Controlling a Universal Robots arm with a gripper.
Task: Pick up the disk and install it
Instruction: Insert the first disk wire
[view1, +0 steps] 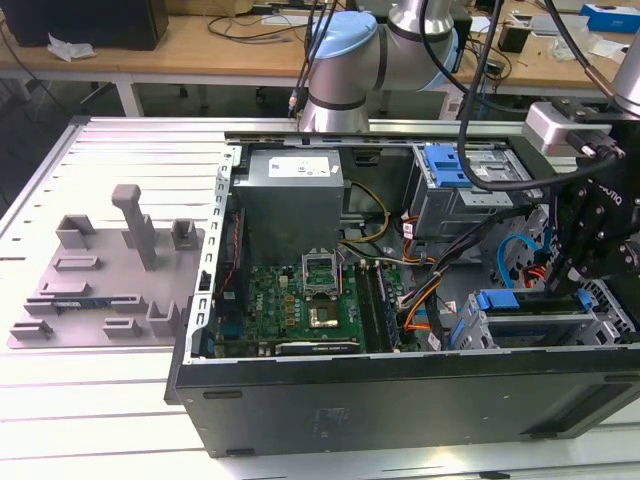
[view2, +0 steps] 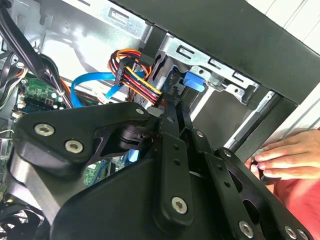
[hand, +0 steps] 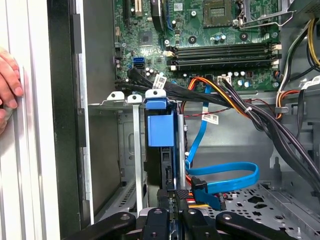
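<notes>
The pincer (view2: 175, 107) is seen in the second wrist view reaching into the open computer case (view1: 300, 400); its fingers (view2: 169, 125) are drawn narrow, almost together, and whether anything is pinched between them cannot be told. The disk (hand: 161, 127) is found in the first wrist view standing on edge in a slot of the metal drive cage (hand: 112, 150), its blue rail turned towards the camera; the fingertips are placed just at its near end. A blue flat cable (hand: 225, 177) is looped beside the cage, and a bundle of coloured wires (view2: 135, 75) is strung just behind it; the green motherboard (view1: 300, 300) is laid further inside the case. A person's hand (view2: 285, 155) is seen out past the outer edge of the case. In the exterior view the case is laid open on the slatted tabletop (view1: 100, 420), with the cage at the exterior view's right; a grey fixture plate (view1: 100, 270) is set beside the case at the exterior view's left.
</notes>
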